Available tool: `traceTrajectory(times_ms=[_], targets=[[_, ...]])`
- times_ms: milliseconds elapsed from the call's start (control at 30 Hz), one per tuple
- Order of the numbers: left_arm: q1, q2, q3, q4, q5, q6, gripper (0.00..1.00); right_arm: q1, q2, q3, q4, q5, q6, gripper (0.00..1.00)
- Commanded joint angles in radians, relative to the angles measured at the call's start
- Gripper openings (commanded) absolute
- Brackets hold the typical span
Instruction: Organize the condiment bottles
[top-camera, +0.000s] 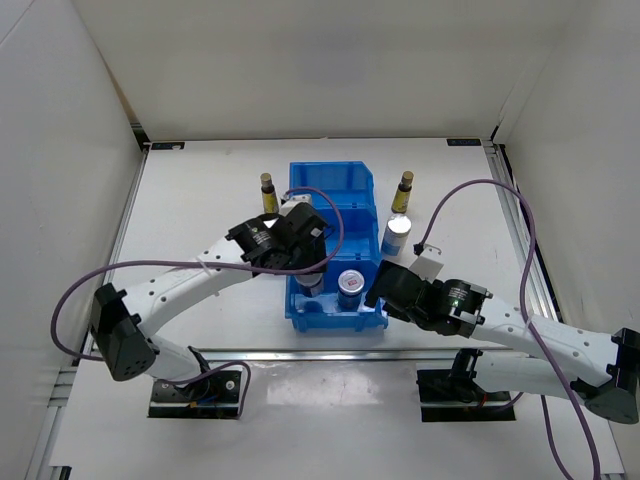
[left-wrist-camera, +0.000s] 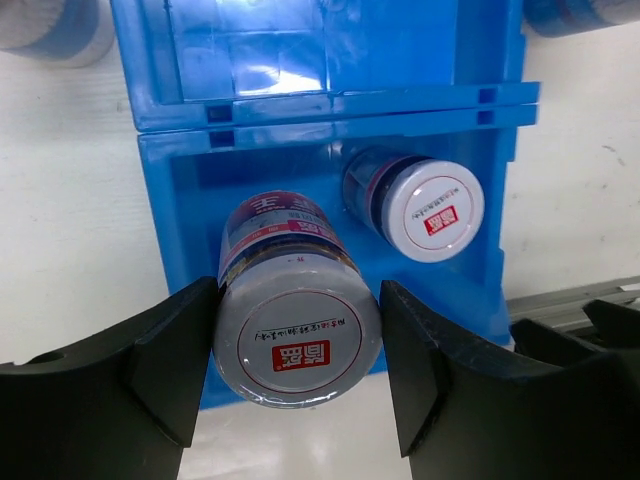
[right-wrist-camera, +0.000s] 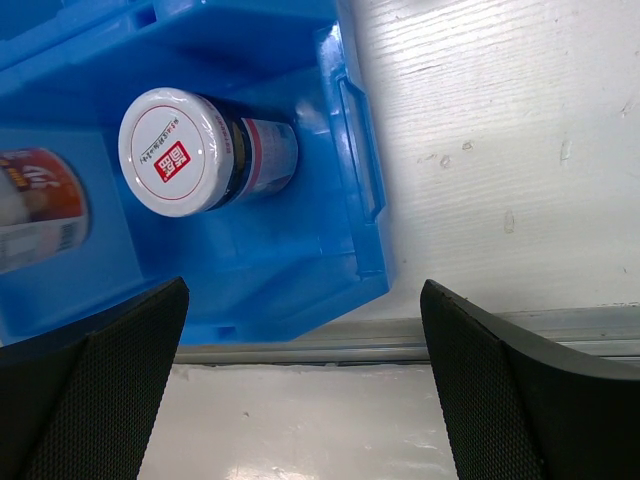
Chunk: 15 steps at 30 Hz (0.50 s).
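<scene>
Left wrist view is showing the left gripper (left-wrist-camera: 297, 335) clamping a grey jar (left-wrist-camera: 297, 365) at the blue bin (left-wrist-camera: 180, 190)'s near compartment, possibly bumping the twin jar (left-wrist-camera: 435, 212) at two o'clock, while the right gripper (right-wrist-camera: 303, 335) is gaping wide, empty.

Blue bin (left-wrist-camera: 330, 105), 2 jars (left-wrist-camera: 297, 340) with white, red-marked lids.

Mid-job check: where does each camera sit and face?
Top external: above, behind the bases, facing down at the table; left arm, right arm show.
Left wrist: faces down into the blue bin; left fingers grip a grey jar.
Right wrist: down at the bin's near corner; right fingers open.
Both wrists share the second jar.
</scene>
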Motion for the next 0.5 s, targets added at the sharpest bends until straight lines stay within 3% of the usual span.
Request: traceTrajectory(times_ms=[0,300,433,467], targets=[[-0.006,0.006,-0.020,0.119,-0.014,-0.029,0.11,0.004,-0.011,0.006,0.022,0.041,0.023,1.00],[-0.006,0.090,-0.134,0.227,-0.023,-0.038,0.14,0.004,-0.011,0.006,0.022,0.041,0.023,1.00],[-0.006,0.121,-0.167,0.256,-0.033,-0.059,0.19,0.004,-0.002,0.016,0.022,0.041,0.014,1.00],[-0.006,0.121,-0.176,0.256,-0.033,-0.059,0.26,0.004,-0.002,0.035,0.022,0.041,0.002,1.00]])
